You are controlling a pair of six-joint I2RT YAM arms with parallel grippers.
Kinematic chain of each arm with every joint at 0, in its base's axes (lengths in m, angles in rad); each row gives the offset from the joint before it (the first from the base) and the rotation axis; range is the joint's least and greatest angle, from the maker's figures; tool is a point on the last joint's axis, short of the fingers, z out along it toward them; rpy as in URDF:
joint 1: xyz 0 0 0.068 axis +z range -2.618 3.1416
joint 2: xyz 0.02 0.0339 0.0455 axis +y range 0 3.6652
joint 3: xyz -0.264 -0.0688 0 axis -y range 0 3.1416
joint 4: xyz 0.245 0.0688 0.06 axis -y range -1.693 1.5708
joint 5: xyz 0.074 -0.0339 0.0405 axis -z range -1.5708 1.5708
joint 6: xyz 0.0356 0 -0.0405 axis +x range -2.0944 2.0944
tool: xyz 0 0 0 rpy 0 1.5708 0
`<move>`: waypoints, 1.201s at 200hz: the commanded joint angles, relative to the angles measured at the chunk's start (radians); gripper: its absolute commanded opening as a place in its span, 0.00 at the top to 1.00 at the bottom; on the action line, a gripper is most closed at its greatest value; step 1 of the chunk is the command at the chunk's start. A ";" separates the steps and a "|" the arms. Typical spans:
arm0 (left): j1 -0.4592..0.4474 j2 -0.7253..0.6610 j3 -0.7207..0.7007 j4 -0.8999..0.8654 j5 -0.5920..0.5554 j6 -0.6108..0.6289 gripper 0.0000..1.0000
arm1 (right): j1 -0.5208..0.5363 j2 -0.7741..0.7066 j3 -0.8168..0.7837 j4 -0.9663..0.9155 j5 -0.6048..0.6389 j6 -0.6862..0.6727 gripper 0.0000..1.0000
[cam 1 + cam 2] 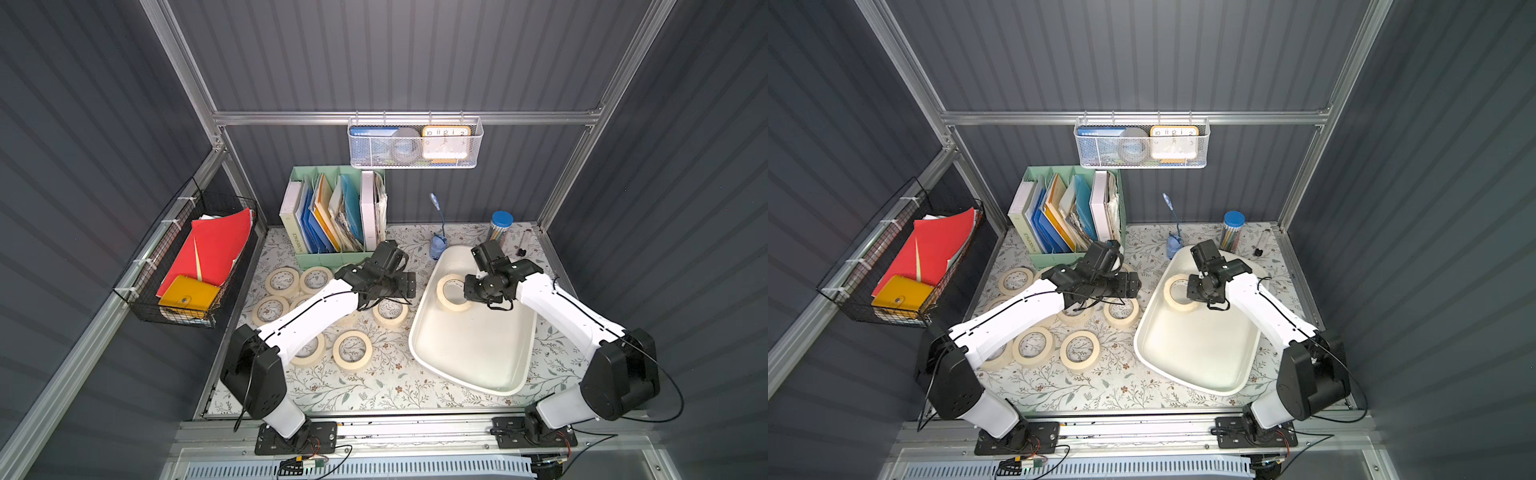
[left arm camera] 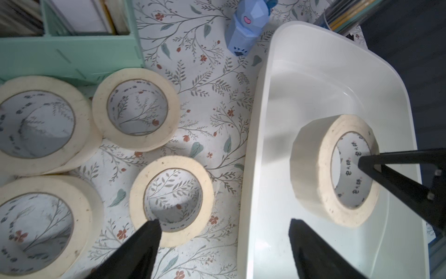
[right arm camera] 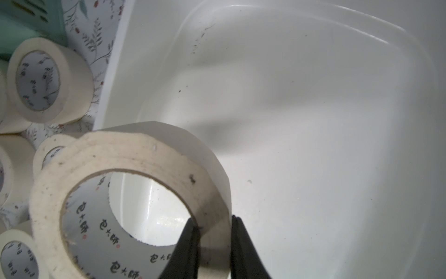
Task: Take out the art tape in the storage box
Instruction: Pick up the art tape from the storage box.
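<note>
In a top view, one art tape roll [image 1: 441, 296] tilts inside the storage box [image 1: 478, 353], at my right jaws. Left wrist view: my left jaws are spread and empty, well apart from it. Right wrist view: my right jaws pinch its wall, possibly lifted. Light, stiff, papery; the wall holds well.

At least nine tape rolls [image 1: 353, 366], one box [image 1: 478, 345].

The floral table [image 1: 374, 390] bears art tape rolls [image 1: 352, 366], the storage box [image 1: 473, 345], a green organizer [image 1: 328, 259] and, seemingly, a pencil tube [image 1: 500, 228].
</note>
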 commanded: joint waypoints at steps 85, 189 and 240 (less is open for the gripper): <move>-0.081 0.160 0.168 -0.116 0.124 0.103 0.08 | 0.122 0.004 0.065 -0.093 0.023 0.024 1.00; -0.083 0.222 0.155 -0.063 0.113 0.100 0.80 | 0.127 -0.043 0.070 -0.135 -0.030 0.022 1.00; -0.083 0.207 0.150 -0.058 0.107 0.102 1.00 | 0.123 -0.126 0.069 -0.167 0.068 -0.024 0.61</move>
